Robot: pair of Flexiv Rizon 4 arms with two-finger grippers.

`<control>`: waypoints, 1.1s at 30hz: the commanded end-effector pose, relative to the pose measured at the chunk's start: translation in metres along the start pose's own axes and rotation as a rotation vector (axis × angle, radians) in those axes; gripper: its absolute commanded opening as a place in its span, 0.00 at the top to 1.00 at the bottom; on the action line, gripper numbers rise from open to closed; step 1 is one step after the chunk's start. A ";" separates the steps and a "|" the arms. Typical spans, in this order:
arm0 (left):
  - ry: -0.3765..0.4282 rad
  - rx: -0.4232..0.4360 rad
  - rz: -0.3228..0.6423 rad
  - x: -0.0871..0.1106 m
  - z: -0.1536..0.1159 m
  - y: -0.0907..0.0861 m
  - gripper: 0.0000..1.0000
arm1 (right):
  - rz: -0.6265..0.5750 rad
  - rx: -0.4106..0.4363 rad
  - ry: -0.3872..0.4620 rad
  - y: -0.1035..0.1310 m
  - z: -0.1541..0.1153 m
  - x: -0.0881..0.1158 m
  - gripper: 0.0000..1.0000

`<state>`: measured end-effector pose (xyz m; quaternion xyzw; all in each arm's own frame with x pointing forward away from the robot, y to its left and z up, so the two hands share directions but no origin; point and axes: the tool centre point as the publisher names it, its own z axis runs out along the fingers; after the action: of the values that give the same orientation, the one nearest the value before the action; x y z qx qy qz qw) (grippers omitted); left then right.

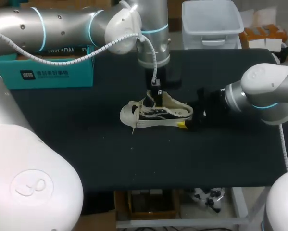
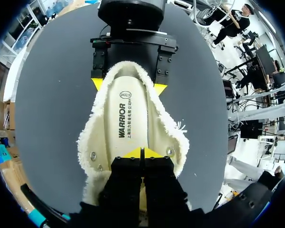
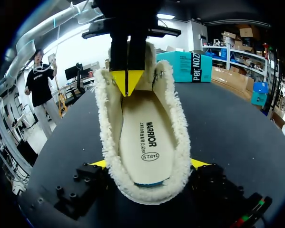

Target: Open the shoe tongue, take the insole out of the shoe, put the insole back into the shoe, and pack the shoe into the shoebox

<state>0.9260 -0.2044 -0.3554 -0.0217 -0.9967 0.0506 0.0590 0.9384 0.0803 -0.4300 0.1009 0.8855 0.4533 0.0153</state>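
Note:
A cream shoe with a fleecy lining lies on its sole mid-table, toe to the left. Its insole lies flat inside, also plain in the right wrist view. My left gripper comes down from above into the shoe's throat. It is shut, its yellow tips together just over the insole's front; nothing shows pinched between them. My right gripper stands wide at the heel. Its fingers press the heel collar from both sides. The teal shoebox stands at the back left.
A clear plastic bin stands behind the table's far edge. The dark table top is bare in front of and to the left of the shoe. The left arm's white cable hangs over the shoe.

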 end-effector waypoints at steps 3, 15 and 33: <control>0.019 -0.001 -0.002 -0.001 0.024 0.003 1.00 | 0.000 -0.004 0.003 -0.004 0.002 0.000 1.00; 0.015 -0.024 -0.022 0.015 0.029 0.005 1.00 | 0.000 -0.004 0.003 -0.004 0.002 0.000 1.00; -0.015 -0.043 -0.078 0.026 0.032 -0.002 0.90 | 0.000 -0.004 0.003 -0.004 0.002 0.000 1.00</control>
<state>0.9041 -0.2062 -0.3812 0.0145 -0.9977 0.0286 0.0597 0.9377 0.0802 -0.4303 0.0999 0.8855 0.4535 0.0155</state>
